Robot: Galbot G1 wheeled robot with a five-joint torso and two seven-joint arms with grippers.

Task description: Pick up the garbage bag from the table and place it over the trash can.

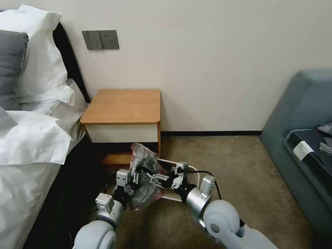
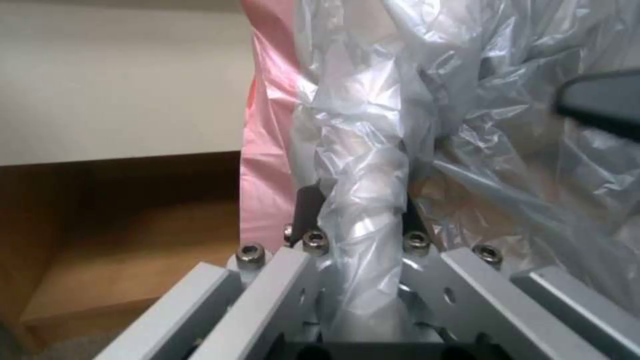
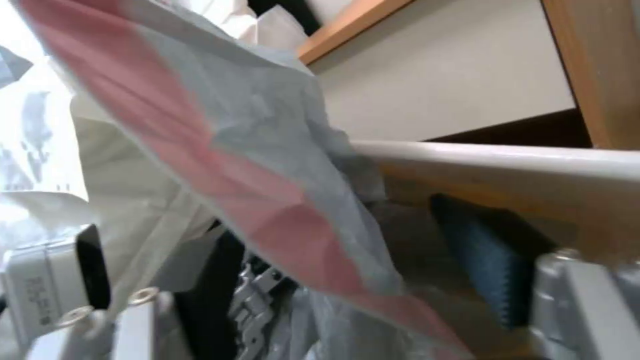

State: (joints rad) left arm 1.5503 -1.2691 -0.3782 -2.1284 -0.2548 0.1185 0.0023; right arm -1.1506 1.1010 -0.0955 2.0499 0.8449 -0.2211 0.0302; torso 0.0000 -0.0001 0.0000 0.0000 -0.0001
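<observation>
Head view puts both my arms low in front of the table (image 1: 122, 105), with the garbage bag (image 1: 144, 174) bunched between them, off the tabletop and hanging over the trash can (image 1: 193, 174), whose pale rim peeks out behind my right wrist. My left gripper (image 2: 357, 210) is pinching a twisted rope of the grey film between its jaws, the pink-tinted rim standing just beside it. My right gripper (image 1: 155, 178) reaches into the crumpled plastic from the other side; in my right wrist view one ribbed pad (image 3: 490, 255) sits under the bin's rim with film draped in front, and that pincer is not yet closed on anything. I judge the bag nearly weightless, limp and slick, so it will sag, cling and slip out of a loose grip rather than hold a shape. The sensible hold is on the pink rim at two points well apart, so the mouth can be stretched open over the can; thin film like this may tear if pulled hard against the rolled edge
</observation>
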